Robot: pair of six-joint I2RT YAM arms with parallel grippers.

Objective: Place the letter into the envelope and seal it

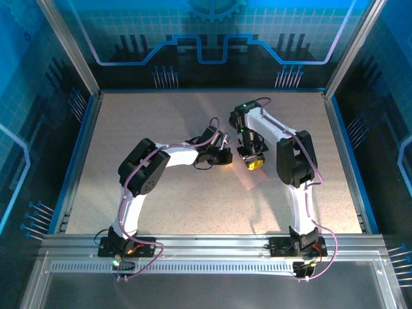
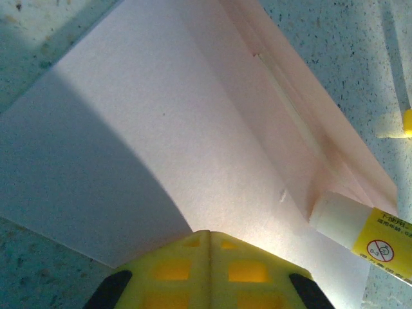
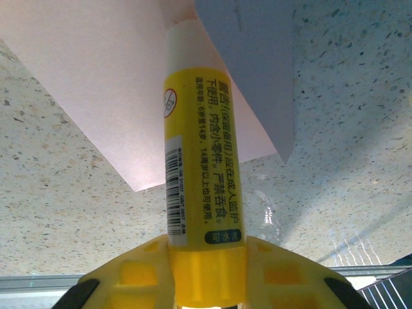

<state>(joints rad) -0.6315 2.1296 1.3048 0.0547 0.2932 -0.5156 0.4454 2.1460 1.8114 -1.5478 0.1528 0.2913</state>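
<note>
From above, you get little of the envelope (image 1: 251, 179): a pale pink patch on the tabletop (image 1: 161, 206) near the middle, half covered by the two wrists that meet over it, its outline and flap too small to read. The left gripper (image 1: 225, 156) and right gripper (image 1: 253, 161) sit close together there, and you cannot judge either set of jaws from that height; the glue stick (image 1: 255, 165) is only a yellow spot. The left wrist camera gives you the rest: the envelope (image 2: 193, 129) lies flat on the speckled tabletop (image 2: 354, 51), folded layers running diagonally along its far edge, half in shadow. The left gripper (image 2: 207, 241) has its yellow jaws pressed together with nothing between them, over the sheet's near edge; whether they touch the paper is hidden. The glue stick (image 2: 360, 228) enters at lower right, its white tip on the layered edge and its body cut off. A small yellow thing (image 2: 407, 122) at the right border is too cropped to name. In the right wrist view, the right gripper (image 3: 206, 257) has its jaws narrowly closed on the glue stick (image 3: 203, 141), label facing you, its tip against the envelope (image 3: 96, 84), where a grey shaded fold (image 3: 251, 64) hides the contact.
</note>
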